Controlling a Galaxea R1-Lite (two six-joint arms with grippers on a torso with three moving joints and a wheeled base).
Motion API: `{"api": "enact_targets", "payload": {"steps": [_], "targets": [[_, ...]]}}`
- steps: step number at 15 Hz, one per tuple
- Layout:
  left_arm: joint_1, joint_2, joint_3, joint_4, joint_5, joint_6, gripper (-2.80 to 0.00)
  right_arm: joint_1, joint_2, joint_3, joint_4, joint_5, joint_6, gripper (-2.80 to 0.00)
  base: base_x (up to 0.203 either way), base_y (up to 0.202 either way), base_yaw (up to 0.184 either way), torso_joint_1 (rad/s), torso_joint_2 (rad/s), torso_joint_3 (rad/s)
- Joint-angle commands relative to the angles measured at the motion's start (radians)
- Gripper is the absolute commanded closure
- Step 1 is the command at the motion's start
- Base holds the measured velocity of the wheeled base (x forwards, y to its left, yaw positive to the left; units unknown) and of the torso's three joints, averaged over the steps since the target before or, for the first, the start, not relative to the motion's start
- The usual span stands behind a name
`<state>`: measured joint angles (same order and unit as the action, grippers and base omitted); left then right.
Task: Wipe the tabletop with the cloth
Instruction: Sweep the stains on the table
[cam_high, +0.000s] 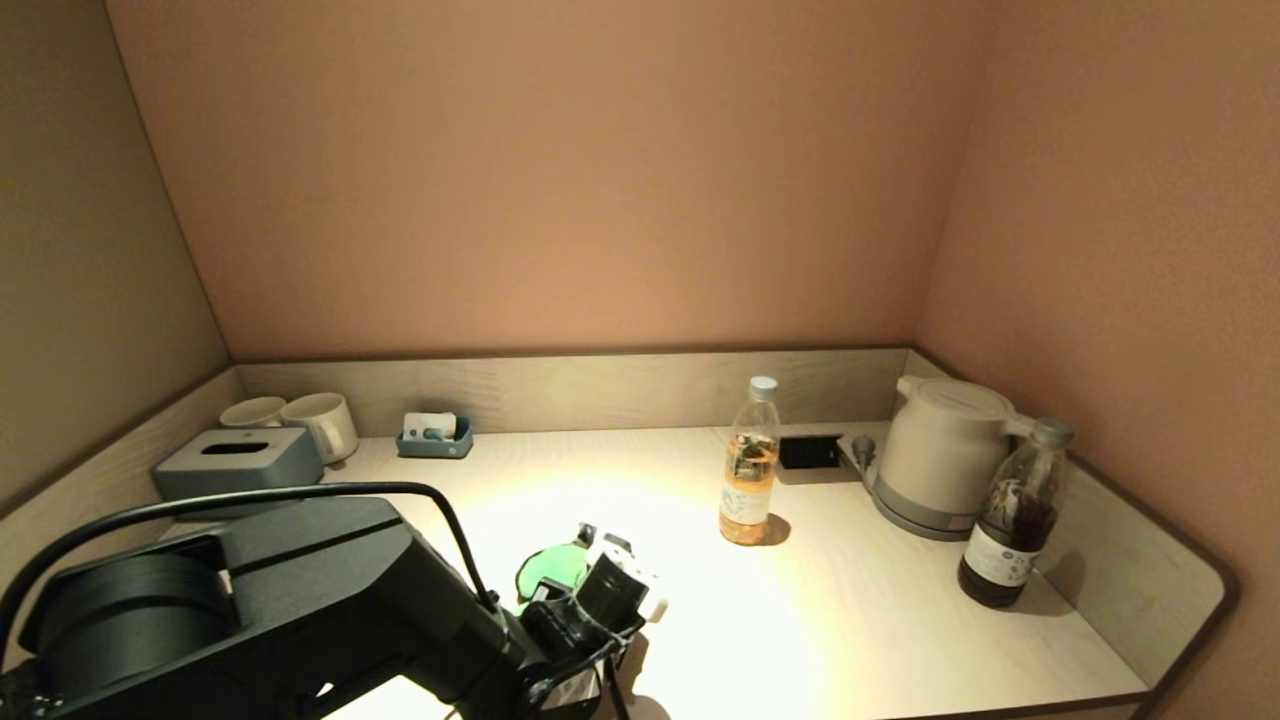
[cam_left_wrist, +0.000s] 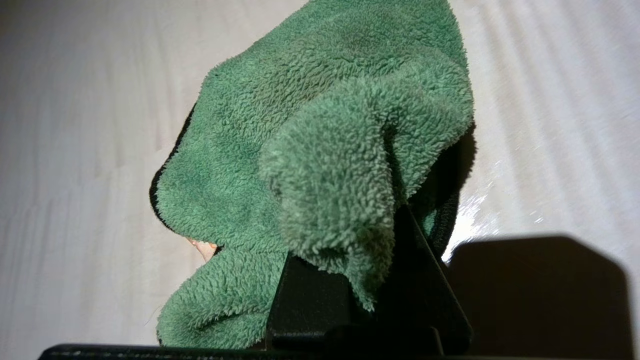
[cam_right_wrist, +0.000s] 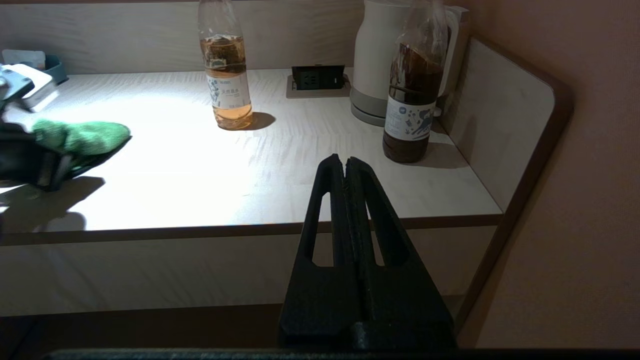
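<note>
The green fluffy cloth (cam_high: 553, 570) hangs bunched just above the pale wooden tabletop (cam_high: 850, 600), left of centre near the front edge. My left gripper (cam_high: 572, 603) is shut on the cloth's near edge and holds it off the table. In the left wrist view the cloth (cam_left_wrist: 310, 125) folds over the black fingers (cam_left_wrist: 310, 300) and hides their tips. The cloth also shows in the right wrist view (cam_right_wrist: 82, 137). My right gripper (cam_right_wrist: 345, 162) is shut and empty, parked in front of and above the table's front edge, towards the right.
A clear bottle of amber tea (cam_high: 750, 465) stands mid-table. A white kettle (cam_high: 940, 455) and a dark bottle (cam_high: 1010, 520) stand at the right, by a black socket (cam_high: 810, 452). A grey tissue box (cam_high: 235, 462), mugs (cam_high: 320, 420) and a small tray (cam_high: 435, 435) stand back left.
</note>
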<state>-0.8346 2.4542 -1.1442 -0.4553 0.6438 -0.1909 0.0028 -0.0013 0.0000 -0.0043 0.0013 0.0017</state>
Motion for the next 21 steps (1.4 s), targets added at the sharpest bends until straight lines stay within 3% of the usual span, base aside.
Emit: {"api": "enact_targets", "payload": {"steps": [1, 3, 5, 7, 10, 14, 17, 21], "targets": [[0.034, -0.065, 0.21, -0.071, 0.019, 0.004, 0.0, 0.0, 0.001, 0.0, 0.0, 0.0, 0.0, 0.0, 0.0, 0.0, 0.0, 0.0, 0.0, 0.0], [0.122, -0.102, 0.294, -0.138, 0.029, 0.015, 0.0, 0.0, 0.001, 0.0, 0.0, 0.0, 0.0, 0.0, 0.0, 0.0, 0.0, 0.0, 0.0, 0.0], [0.224, -0.118, 0.296, -0.155, 0.029, 0.031, 0.0, 0.0, 0.001, 0.0, 0.0, 0.0, 0.0, 0.0, 0.0, 0.0, 0.0, 0.0, 0.0, 0.0], [0.32, -0.099, 0.203, -0.157, 0.023, 0.067, 0.0, 0.0, 0.001, 0.0, 0.0, 0.0, 0.0, 0.0, 0.0, 0.0, 0.0, 0.0, 0.0, 0.0], [0.389, -0.001, -0.046, -0.158, 0.012, 0.134, 0.0, 0.0, 0.001, 0.0, 0.0, 0.0, 0.0, 0.0, 0.0, 0.0, 0.0, 0.0, 0.0, 0.0], [0.396, 0.171, -0.345, -0.158, 0.008, 0.252, 0.0, 0.0, 0.001, 0.0, 0.0, 0.0, 0.0, 0.0, 0.0, 0.0, 0.0, 0.0, 0.0, 0.0], [0.348, 0.26, -0.515, -0.168, 0.007, 0.349, 0.0, 0.0, 0.001, 0.0, 0.0, 0.0, 0.0, 0.0, 0.0, 0.0, 0.0, 0.0, 0.0, 0.0], [0.251, 0.273, -0.544, -0.17, 0.005, 0.36, 0.0, 0.0, 0.001, 0.0, 0.0, 0.0, 0.0, 0.0, 0.0, 0.0, 0.0, 0.0, 0.0, 0.0]]}}
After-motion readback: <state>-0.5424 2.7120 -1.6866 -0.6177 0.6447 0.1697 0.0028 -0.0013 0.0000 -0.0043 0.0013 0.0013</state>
